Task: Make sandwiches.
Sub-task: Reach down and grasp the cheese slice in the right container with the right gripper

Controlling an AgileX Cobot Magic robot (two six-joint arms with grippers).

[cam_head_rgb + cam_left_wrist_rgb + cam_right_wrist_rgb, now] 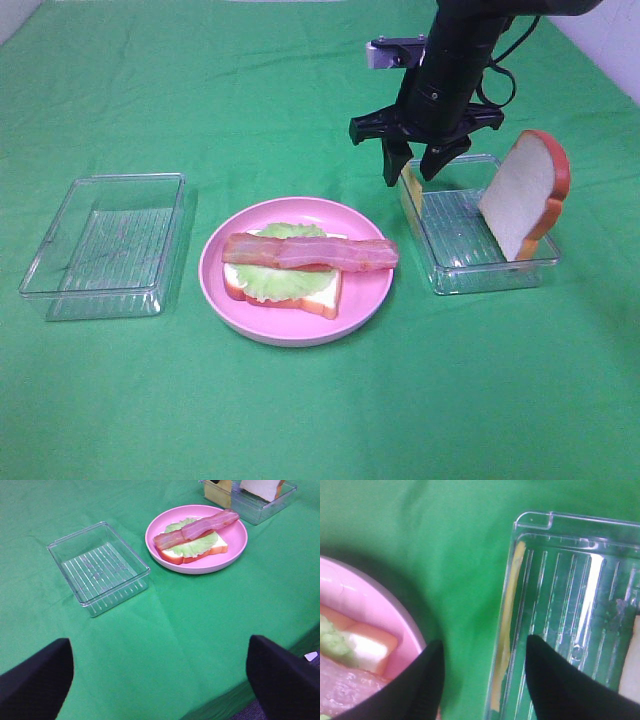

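Note:
On the pink plate (367,292) lies an open sandwich: a white bread slice (326,297), a lettuce leaf (272,283) and a bacon strip (310,252) on top. A thin yellow cheese slice (507,630) stands on edge against the near-plate wall of the right clear tray (462,252). A second bread slice (524,192) leans at that tray's far end. My right gripper (485,680) hangs open above the cheese, one finger on each side of the slice and the tray wall, touching neither. My left gripper (160,690) is wide open over bare cloth, holding nothing.
An empty clear tray (105,245) sits left of the plate on the green cloth. The left wrist view shows the same empty tray (97,567), the plate (235,545) and, at the far edge, the right tray (262,507).

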